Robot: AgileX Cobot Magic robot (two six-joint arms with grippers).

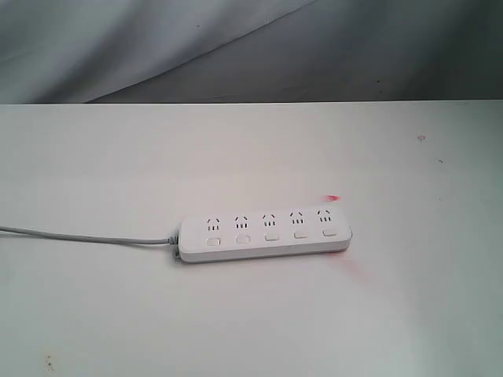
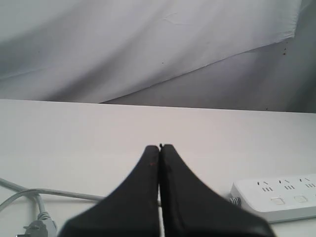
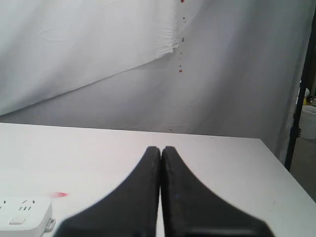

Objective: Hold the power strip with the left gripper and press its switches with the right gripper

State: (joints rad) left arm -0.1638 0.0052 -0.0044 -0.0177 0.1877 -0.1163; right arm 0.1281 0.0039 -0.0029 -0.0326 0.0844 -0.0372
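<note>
White tabletop (image 1: 251,330) runs back to a creased grey cloth (image 1: 157,39). Slightly right of centre in the exterior view lies the power strip (image 1: 263,239), flat, sockets up, five switches (image 1: 271,235) in a row along the near edge. Its cord (image 1: 78,236) trails off left. A red spot (image 1: 332,199) glows just beyond its right end. Both the left tool (image 2: 159,147) and the right tool (image 3: 161,148) are closed on nothing, apart from the strip.

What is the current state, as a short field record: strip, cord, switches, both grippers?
power strip: flat on the table, untouched, sockets up
cord: runs off from its left end in the exterior view
switches: five in a row, none touched
left gripper: shut, empty, off the strip
right gripper: shut, empty, off the strip
</note>
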